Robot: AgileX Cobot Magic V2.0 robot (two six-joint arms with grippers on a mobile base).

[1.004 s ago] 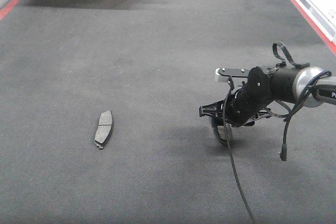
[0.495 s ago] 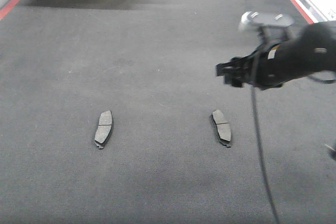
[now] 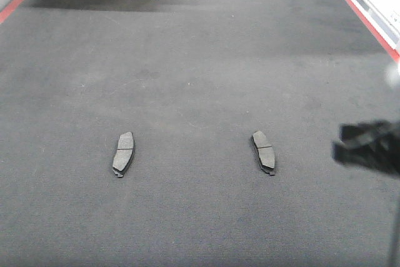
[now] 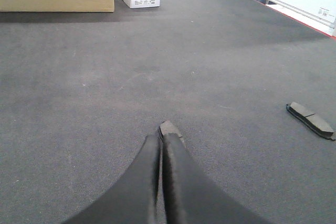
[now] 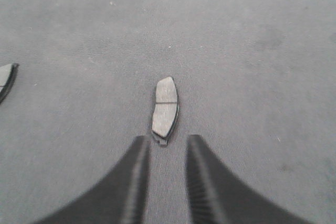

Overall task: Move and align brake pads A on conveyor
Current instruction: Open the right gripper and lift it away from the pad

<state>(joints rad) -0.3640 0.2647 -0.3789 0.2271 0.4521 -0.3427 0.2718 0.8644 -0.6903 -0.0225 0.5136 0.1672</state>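
Right gripper [image 5: 167, 139] off the pad; 2 brake pads A lie on the conveyor [image 3: 200, 60].

1.0 s ago the right gripper sat low over the right pad [image 3: 263, 152], hiding it. 0.5 s ago it was up and clear. Now it is a blurred dark shape at the right edge of the front view, away from that pad. In its wrist view the jaws are parted and hold nothing. Left pad [image 3: 123, 154] unmoved. Both pads lie flat on the belt, side by side, well apart, far ends leaning toward each other. Each is dark grey, elongated, slightly curved, with 1 groove across the middle. Left gripper [image 4: 163, 136]: jaws pressed together; a small dark piece shows at the tips, cannot tell if gripped.
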